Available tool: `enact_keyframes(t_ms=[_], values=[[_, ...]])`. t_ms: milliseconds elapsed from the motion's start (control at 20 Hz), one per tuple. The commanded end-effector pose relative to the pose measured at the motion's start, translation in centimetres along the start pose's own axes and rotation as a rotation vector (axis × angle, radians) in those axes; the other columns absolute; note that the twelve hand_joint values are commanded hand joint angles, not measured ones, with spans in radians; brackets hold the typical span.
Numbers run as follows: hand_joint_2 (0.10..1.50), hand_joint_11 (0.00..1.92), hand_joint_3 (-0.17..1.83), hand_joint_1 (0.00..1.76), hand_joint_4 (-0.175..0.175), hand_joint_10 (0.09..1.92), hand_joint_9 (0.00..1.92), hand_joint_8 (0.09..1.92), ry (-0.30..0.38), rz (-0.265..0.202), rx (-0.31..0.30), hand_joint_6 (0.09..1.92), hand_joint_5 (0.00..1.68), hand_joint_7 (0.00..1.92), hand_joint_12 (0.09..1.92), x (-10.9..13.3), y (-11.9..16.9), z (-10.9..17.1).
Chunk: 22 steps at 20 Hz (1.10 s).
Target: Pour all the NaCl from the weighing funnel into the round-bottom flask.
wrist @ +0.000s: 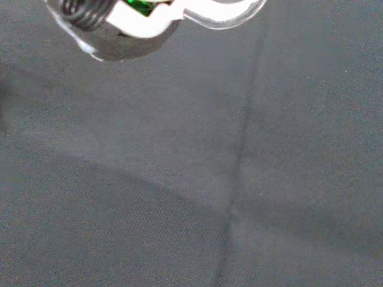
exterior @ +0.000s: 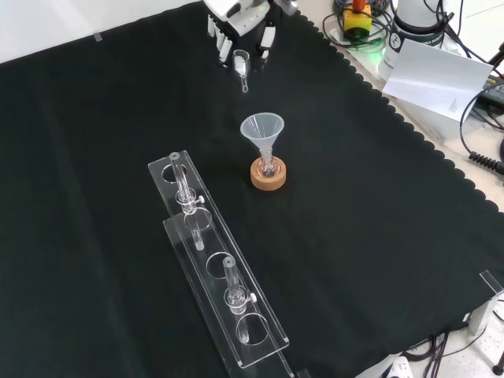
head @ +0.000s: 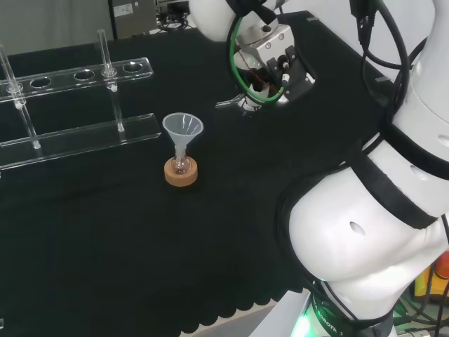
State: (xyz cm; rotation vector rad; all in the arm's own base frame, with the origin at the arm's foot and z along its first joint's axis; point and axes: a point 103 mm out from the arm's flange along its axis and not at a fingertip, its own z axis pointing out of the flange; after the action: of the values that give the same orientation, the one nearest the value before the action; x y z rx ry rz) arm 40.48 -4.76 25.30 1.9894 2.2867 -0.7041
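Note:
A small round-bottom flask (head: 182,165) (exterior: 268,167) stands upright on a cork ring (head: 181,174) (exterior: 268,176) near the middle of the cloth. A clear plastic funnel (head: 183,128) (exterior: 262,127) sits in its neck. The hand (head: 270,60) (exterior: 240,24) hovers over the cloth to the right of the flask in the head view, and beyond it in the front view. Its fingers pinch a clear weighing funnel (head: 235,104) (exterior: 242,67), whose spout points toward the flask. I cannot make out any contents. In the wrist view a blurred white part of the hand (wrist: 140,21) hangs over bare cloth.
A clear acrylic test-tube rack (head: 77,105) (exterior: 213,268) with a few tubes stands left of the flask in the head view. In the front view it is nearer than the flask. The cloth's scalloped edge (exterior: 409,134), a paper sheet (exterior: 437,83) and cables lie at the front view's right.

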Motion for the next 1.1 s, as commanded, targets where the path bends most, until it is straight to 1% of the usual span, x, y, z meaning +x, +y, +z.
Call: enact_keyframes(t_ms=[50, 400, 650, 900, 1100], values=[[0.81, 1.23, 0.42, 1.13, 0.074, 0.09, 1.47, 0.43, -0.048, -0.031, 0.016, 0.72, 1.2, 1.25, 0.76, 2.2, 0.0, -0.8], [0.81, 1.23, 0.43, 1.13, 0.073, 0.09, 1.47, 0.43, -0.092, -0.075, 0.037, 0.72, 1.2, 1.25, 0.76, 4.3, 1.5, -2.4], [0.8, 1.23, 0.43, 1.13, 0.072, 0.09, 1.47, 0.43, -0.124, -0.09, 0.082, 0.72, 1.2, 1.25, 0.76, 5.3, 2.7, -2.5], [0.8, 1.23, 0.44, 1.13, 0.071, 0.09, 1.47, 0.43, -0.146, -0.093, 0.104, 0.72, 1.2, 1.26, 0.76, 5.9, 3.4, -2.9], [0.78, 1.23, 0.47, 1.13, 0.065, 0.09, 1.47, 0.43, -0.172, -0.109, 0.12, 0.72, 1.21, 1.26, 0.76, 6.6, 3.7, -3.4]])
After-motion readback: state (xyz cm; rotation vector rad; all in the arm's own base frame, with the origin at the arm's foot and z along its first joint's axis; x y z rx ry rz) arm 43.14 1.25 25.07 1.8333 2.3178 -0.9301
